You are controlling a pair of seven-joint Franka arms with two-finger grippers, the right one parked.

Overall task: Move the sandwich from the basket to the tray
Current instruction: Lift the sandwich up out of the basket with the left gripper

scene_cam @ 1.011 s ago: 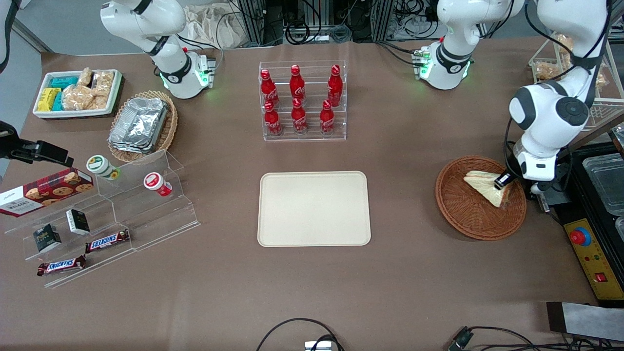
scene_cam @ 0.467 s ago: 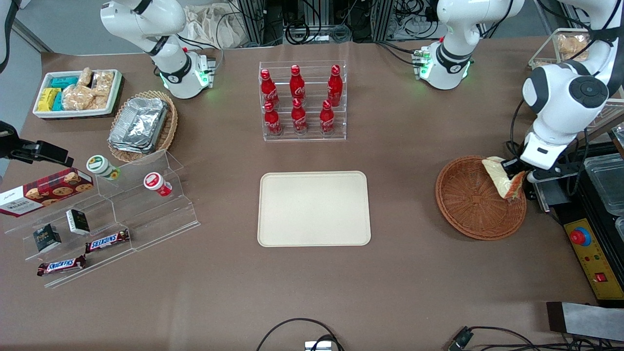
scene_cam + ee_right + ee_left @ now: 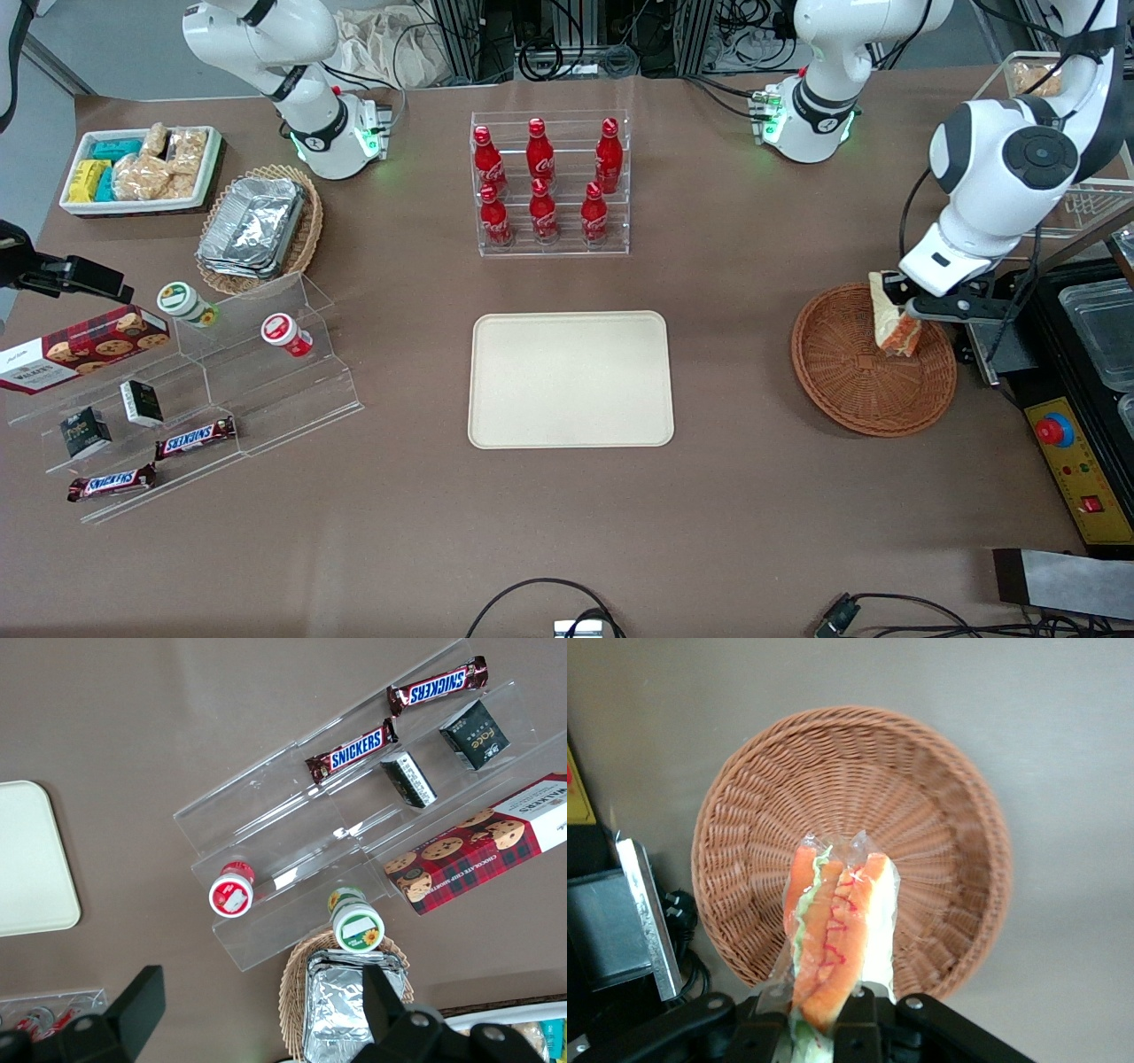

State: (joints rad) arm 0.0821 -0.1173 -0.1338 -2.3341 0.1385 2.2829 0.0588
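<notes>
**Thin grip on a slippery wrap**

My gripper pinches the sandwich by one edge, hanging above the basket. I judge the plastic could slide free on the long carry to the tray.

The sandwich no longer lies flat in the basket; it now hangs clear above the basket floor, cut edge downward, clamped in the claw. The claw, which a second ago sat low over the basket at about its 3 o'clock, now stands higher and nearer the basket's 1 o'clock. The working arm's elbow now sits higher.
</notes>
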